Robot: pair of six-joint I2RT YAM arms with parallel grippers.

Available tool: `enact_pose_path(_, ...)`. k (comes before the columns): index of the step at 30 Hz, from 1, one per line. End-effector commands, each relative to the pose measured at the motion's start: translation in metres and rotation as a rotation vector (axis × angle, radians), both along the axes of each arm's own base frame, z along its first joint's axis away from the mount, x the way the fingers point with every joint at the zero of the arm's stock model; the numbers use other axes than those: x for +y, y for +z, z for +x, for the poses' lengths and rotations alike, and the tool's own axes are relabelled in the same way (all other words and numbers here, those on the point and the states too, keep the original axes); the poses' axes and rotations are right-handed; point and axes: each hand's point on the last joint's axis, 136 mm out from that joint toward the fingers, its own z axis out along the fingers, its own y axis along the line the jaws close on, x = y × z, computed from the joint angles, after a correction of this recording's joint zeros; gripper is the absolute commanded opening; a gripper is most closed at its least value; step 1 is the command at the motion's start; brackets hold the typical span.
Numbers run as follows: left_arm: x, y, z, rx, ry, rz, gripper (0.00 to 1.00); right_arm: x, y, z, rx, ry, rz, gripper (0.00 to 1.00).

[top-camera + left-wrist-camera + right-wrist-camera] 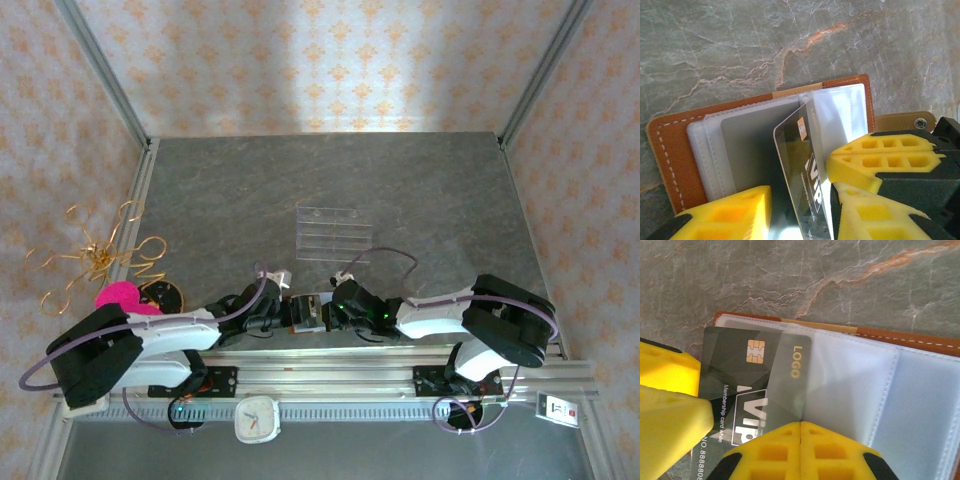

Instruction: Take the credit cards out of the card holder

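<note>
Fingers (pixel 782 435) over open wallet

The wallet (pixel 667 155) is laid open on the table (pixel 740 40). A black card (pixel 755 370) is raised between the spread jaws of the left gripper (pixel 801 197); those of the right gripper (pixel 800 429) are pressed together.

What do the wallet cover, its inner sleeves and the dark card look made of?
The card holder cover looks like tan leather or imitation, matte, white-stitched at the edge. The inner sleeves look like soft translucent plastic with seams. The dark card seems stiff glossy plastic, with a gold chip.

Clear rack (pixel 334 236), gold wire ornament (pixel 95 257)
</note>
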Motion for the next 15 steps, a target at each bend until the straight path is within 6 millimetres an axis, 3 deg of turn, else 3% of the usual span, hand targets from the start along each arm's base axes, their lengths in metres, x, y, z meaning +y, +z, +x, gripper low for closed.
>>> enact_pose_path(1, -0.005, 0.001, 0.009, -0.021, 0.007, 0.002, 0.36, -0.016, -0.024, -0.011, 0.053, -0.001, -0.076, 0.03)
enact_pose_path(4, -0.006, -0.002, 0.010, -0.020, 0.006, -0.003, 0.32, -0.015, -0.023, -0.011, 0.053, 0.002, -0.071, 0.03)
enact_pose_path(7, -0.008, 0.002, 0.011, -0.038, 0.003, -0.022, 0.22, -0.015, -0.022, -0.010, 0.052, 0.000, -0.069, 0.04)
enact_pose_path(10, -0.007, 0.005, 0.012, -0.049, 0.008, -0.029, 0.01, -0.016, -0.020, -0.009, 0.047, -0.005, -0.070, 0.05)
enact_pose_path(15, -0.003, 0.009, 0.012, -0.069, 0.017, -0.029, 0.00, -0.017, -0.015, -0.005, 0.029, -0.025, -0.068, 0.10)
